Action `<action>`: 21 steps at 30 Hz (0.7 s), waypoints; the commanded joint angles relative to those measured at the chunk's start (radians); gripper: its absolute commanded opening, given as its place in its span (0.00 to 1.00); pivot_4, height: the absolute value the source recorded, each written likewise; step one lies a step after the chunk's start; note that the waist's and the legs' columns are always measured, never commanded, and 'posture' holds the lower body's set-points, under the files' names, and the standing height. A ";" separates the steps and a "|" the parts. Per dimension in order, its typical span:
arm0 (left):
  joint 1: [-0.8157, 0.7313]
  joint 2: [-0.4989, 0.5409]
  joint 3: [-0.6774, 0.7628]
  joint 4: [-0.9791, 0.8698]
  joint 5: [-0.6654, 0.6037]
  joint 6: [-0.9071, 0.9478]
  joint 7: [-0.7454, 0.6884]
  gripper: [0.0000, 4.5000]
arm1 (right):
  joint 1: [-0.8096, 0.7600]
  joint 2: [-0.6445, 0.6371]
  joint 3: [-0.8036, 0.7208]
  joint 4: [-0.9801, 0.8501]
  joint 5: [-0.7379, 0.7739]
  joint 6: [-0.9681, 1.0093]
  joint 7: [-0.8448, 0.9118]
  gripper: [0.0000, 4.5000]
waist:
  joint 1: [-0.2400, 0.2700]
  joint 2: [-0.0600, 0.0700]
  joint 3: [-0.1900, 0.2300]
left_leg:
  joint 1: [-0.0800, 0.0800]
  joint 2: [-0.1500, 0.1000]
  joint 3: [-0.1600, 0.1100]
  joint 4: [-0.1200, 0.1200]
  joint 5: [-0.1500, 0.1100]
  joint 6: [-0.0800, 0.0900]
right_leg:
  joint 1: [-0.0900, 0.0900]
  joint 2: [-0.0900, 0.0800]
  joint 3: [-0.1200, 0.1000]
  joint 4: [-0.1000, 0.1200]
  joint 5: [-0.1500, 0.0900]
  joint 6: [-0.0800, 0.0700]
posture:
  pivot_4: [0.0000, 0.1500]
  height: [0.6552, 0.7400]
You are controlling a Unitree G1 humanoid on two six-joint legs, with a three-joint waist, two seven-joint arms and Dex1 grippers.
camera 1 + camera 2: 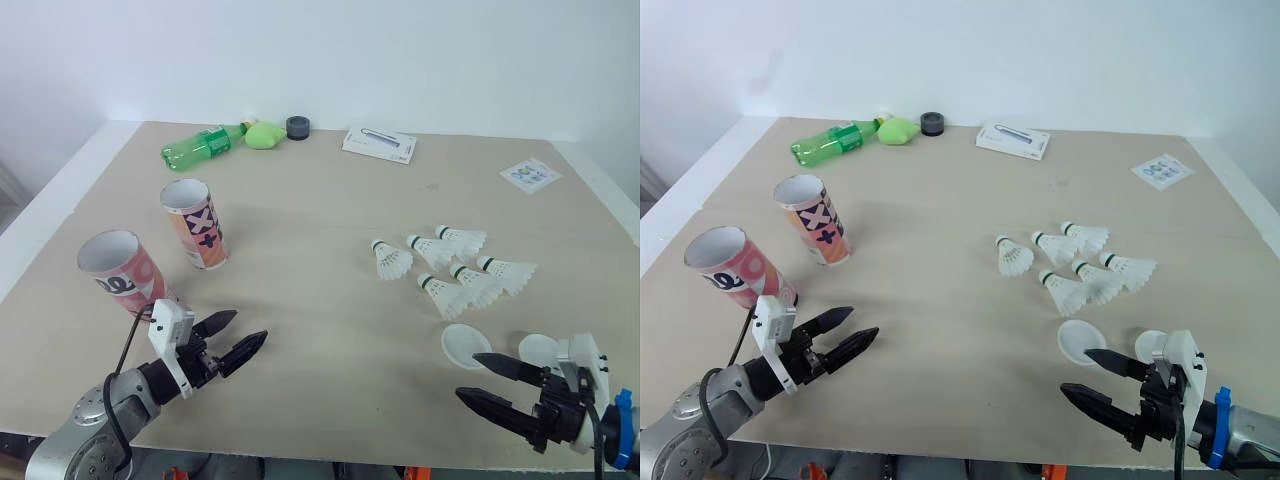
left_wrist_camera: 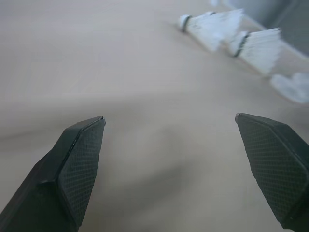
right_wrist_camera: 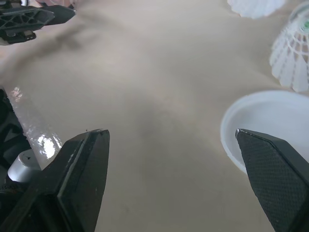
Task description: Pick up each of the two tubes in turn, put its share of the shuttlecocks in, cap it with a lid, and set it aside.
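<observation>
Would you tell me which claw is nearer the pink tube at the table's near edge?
Left. The left claw sits open just beside the pink tube; the right claw is across the table, by a white lid.

Likely a lab; bare worktable (image 1: 320,220)

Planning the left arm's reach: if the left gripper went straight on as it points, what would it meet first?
Probably bare table: the open left gripper aims low across it toward the shuttlecocks, which sit slightly off its line in the wrist view. Depth is unclear, so it may pass above the surface.
</observation>
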 commanded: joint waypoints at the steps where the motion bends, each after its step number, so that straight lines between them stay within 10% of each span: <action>1: 0.017 -0.011 0.012 -0.063 -0.001 -0.045 0.009 0.99 | -0.080 -0.056 0.025 -0.075 0.061 0.026 0.011 1.00 | -0.001 0.000 0.000 | 0.000 0.000 0.000 0.000 0.000 0.000 | 0.000 0.000 0.000 0.000 0.000 0.000 | 1.00 0.87; 13: 0.244 -0.160 0.088 -0.134 0.058 -0.203 0.125 0.99 | -0.652 -0.101 0.375 0.002 0.147 0.193 0.019 1.00 | 0.000 -0.004 0.003 | 0.001 0.002 0.000 0.002 0.000 0.001 | 0.002 0.002 0.001 0.000 0.002 0.000 | 1.00 0.87; 21: 0.387 -0.291 0.170 -0.063 0.141 -0.385 0.175 0.99 | -0.893 0.056 0.611 0.145 -0.062 0.087 -0.029 1.00 | 0.000 -0.006 0.004 | -0.005 0.003 -0.002 0.003 0.000 0.001 | -0.003 0.005 0.001 0.000 0.002 0.000 | 1.00 0.87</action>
